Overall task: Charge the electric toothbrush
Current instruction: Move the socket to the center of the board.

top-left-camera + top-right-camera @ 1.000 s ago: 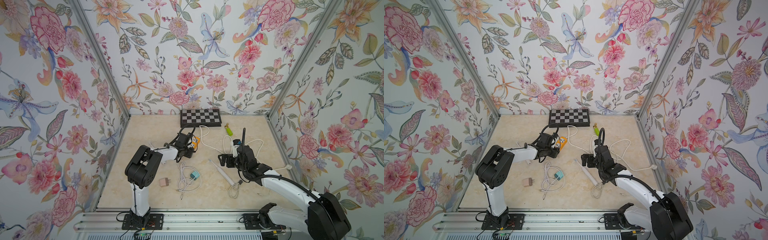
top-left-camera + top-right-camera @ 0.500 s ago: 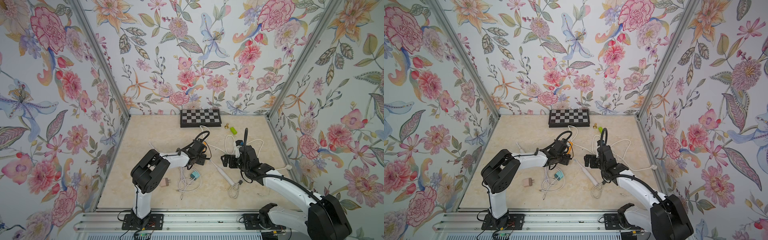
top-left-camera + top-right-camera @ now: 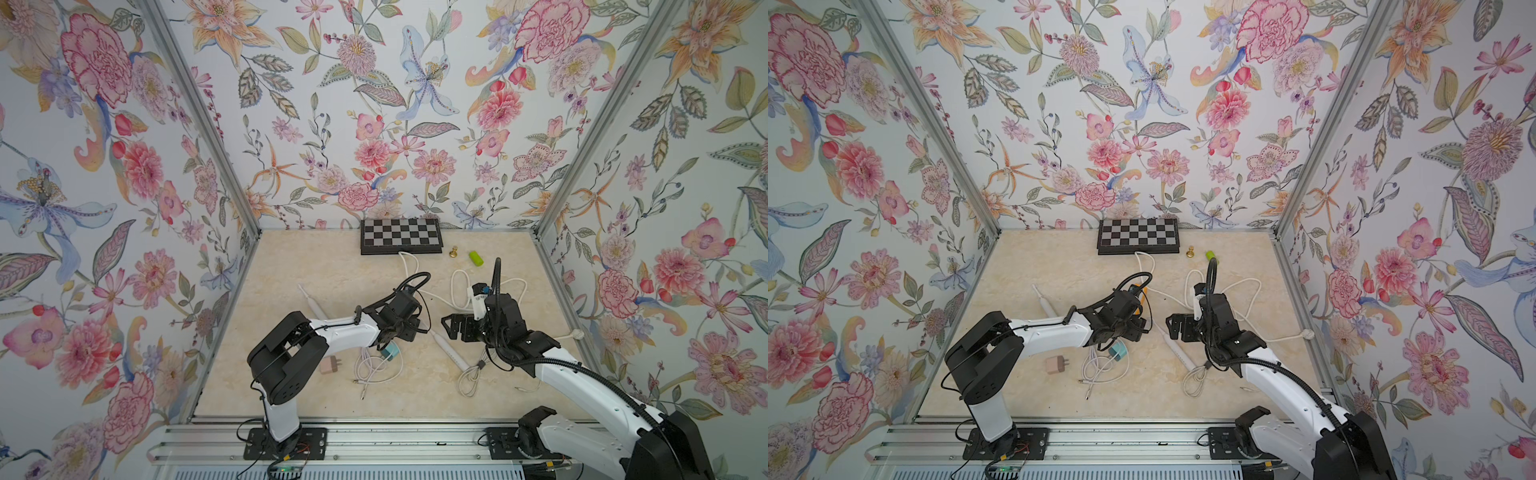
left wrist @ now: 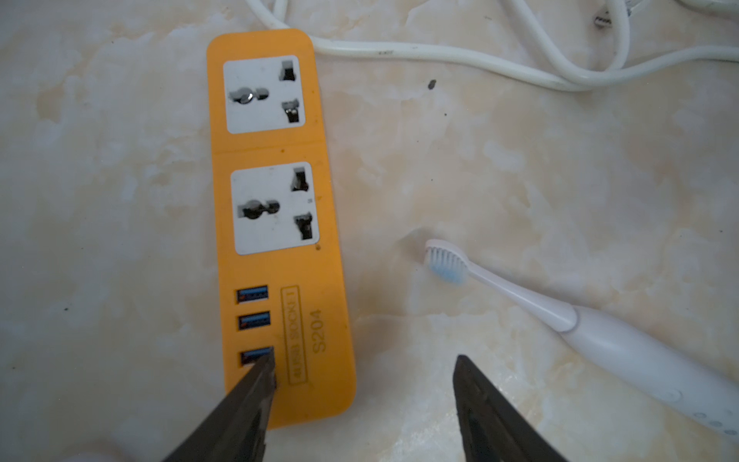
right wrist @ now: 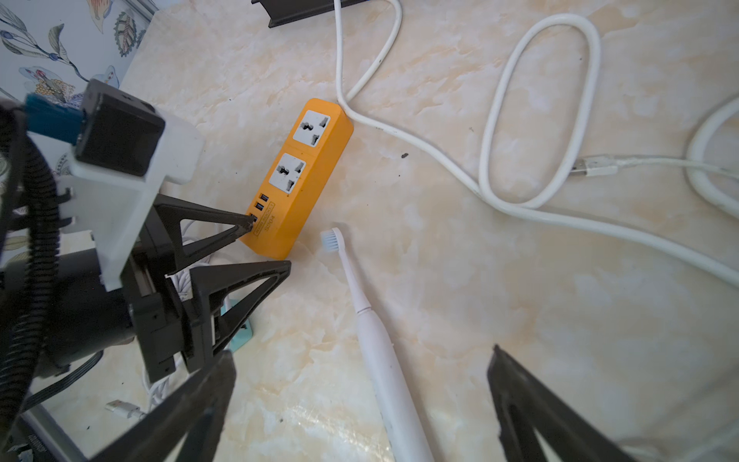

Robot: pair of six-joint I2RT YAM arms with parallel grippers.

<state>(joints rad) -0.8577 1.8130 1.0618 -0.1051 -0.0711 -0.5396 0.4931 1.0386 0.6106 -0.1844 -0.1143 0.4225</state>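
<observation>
- A beige marbled tabletop (image 3: 332, 266) is enclosed by flowered walls, and a chessboard (image 3: 400, 239) is set against the back wall.
- At the left, a second white brush (image 3: 311, 301) is laid flat, with a pink plug adapter (image 3: 330, 365) nearer the front edge.
- Right of the adapter, a teal charger (image 3: 390, 352) and a coiled thin cable (image 3: 376, 372) are found together.
- The left gripper (image 4: 364, 360) is held low with its jaws apart and nothing between them. One fingertip is placed at the endmost USB port of the orange power strip (image 4: 280, 152).
- The electric toothbrush (image 5: 370, 336) is laid flat on the table just beside the strip, its bristle head near the strip's USB end. It is gripped by nothing.
- The right gripper (image 5: 362, 352) is spread wide. In the right wrist view the brush handle is seen between its fingers, not clamped.
</observation>
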